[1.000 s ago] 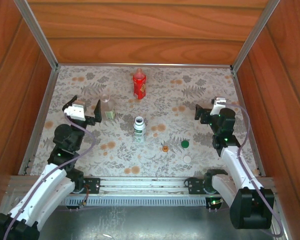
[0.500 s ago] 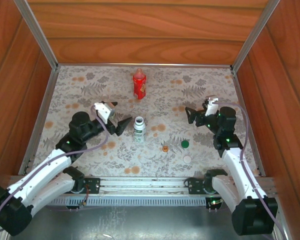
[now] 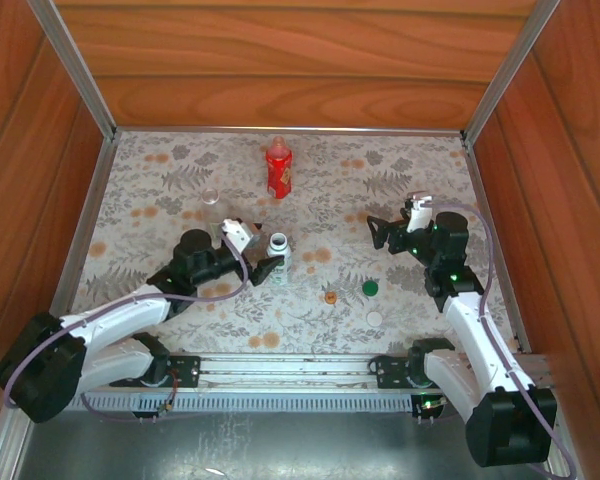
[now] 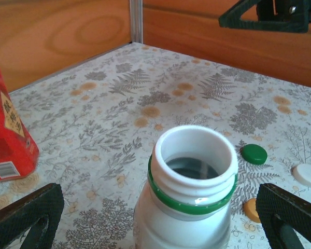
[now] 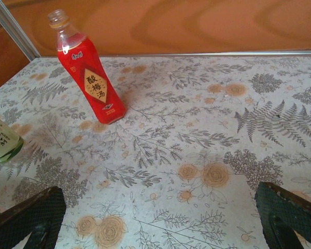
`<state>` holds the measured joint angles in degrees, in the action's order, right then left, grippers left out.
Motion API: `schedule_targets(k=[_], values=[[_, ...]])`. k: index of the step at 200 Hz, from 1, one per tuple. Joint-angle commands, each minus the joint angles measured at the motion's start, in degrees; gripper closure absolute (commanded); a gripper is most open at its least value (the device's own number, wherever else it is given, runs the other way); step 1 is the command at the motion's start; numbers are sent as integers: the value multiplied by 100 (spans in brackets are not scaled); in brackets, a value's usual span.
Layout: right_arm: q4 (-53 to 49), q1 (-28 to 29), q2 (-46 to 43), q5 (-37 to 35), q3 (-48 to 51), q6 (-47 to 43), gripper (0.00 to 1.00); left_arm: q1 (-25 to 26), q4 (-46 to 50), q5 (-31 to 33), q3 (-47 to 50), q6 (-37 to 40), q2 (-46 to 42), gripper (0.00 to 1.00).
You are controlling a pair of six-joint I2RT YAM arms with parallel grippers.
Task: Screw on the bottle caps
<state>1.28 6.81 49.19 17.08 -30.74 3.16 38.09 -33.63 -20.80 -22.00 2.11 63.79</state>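
The white bottle (image 3: 278, 256) stands uncapped mid-table. In the left wrist view its open mouth with a green ring (image 4: 193, 171) sits between my wide-apart fingertips (image 4: 26, 218), untouched. My left gripper (image 3: 255, 250) is open, straddling that bottle from its left. The red bottle (image 3: 279, 170) stands uncapped at the back (image 5: 90, 70). The clear bottle (image 3: 212, 199) is behind the left gripper, and its pale green label (image 5: 2, 140) shows. Green cap (image 3: 370, 288), orange-red cap (image 3: 331, 297) and white cap (image 3: 375, 319) lie right of centre. My right gripper (image 3: 385, 232) hangs open and empty (image 5: 160, 223).
Wooden walls (image 3: 280, 70) with metal corner posts enclose the flowered table mat (image 3: 410, 180) on three sides. The caps lie close together in front of the right arm (image 4: 254, 153). A metal rail (image 3: 280, 370) runs along the near edge.
My left arm has swung right from beside the clear bottle and lowered, so its open fingers now flank the white bottle. The right gripper has shifted a little left.
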Motion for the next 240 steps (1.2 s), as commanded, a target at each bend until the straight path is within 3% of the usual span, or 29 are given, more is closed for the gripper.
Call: schedule_targets(k=[1, 55, 158, 240], values=[[-80, 66, -27, -38, -152, -26, 0, 70, -744, -38, 127, 53, 197, 0], [-23, 84, 121, -60, -195, 46, 0, 83, -1598, -27, 458, 23, 766, 0], [-93, 172, 240, -208, -311, 150, 1, 218, -2454, -423, 394, 84, 1893, 12], [-316, 197, 223, -452, -334, 247, 1, 218, -2508, -544, 363, 29, 1939, 36]])
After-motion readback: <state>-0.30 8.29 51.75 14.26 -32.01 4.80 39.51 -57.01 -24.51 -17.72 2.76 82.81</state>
